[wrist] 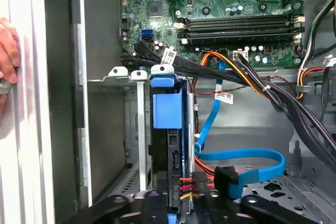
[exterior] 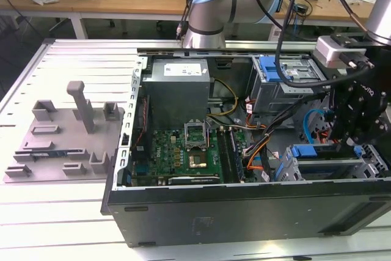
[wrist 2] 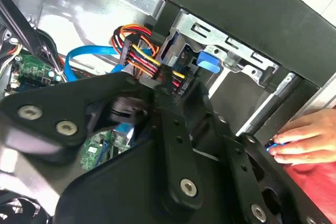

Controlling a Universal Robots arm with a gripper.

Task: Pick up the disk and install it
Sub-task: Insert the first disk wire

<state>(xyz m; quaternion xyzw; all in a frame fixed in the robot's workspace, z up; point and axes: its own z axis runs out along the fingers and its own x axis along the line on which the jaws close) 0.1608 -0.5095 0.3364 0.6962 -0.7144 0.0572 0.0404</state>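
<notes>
I have the gripper point(exterior: 357, 111) low over the open case point(exterior: 244, 203), at the end nearest the table's edge on the exterior view's right. The disk point(wrist: 167, 129) stands on edge in the drive cage point(wrist: 134, 129) by the case's side wall, its blue frame showing in the first wrist view, with power wires point(wrist: 186, 186) plugged at its end. The jaws are partly open, but I cannot tell whether they are being released or clenched. A hand point(wrist 2: 304, 140) rests just outside the case.
</notes>
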